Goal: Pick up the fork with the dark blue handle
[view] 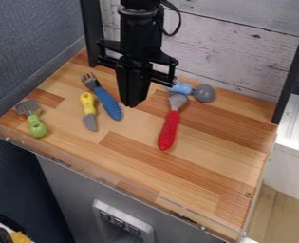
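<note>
The black gripper (132, 104) hangs with its fingers together. Just left in view lies the blue-handled fork (106, 101); farther left, the yellow-handled knife (88, 111), then the green-handled spatula (35, 124). Rightward are the red-handled utensil (169, 130) and blue-handled spoon (203, 93). The wall panel (240, 52) stands behind.

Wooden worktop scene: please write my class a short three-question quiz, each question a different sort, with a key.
1. True or false: in this view, the black claw hangs between the blue-handled toy fork and the red-handled toy utensil.

2. Which lies nearest the picture's left edge?
A) yellow-handled toy knife
B) green-handled toy spatula
C) the red-handled utensil

3. Fill in: the round grey-headed toy utensil has a ____ handle.

Key: 1 true; 2 B; 3 light blue.
</note>
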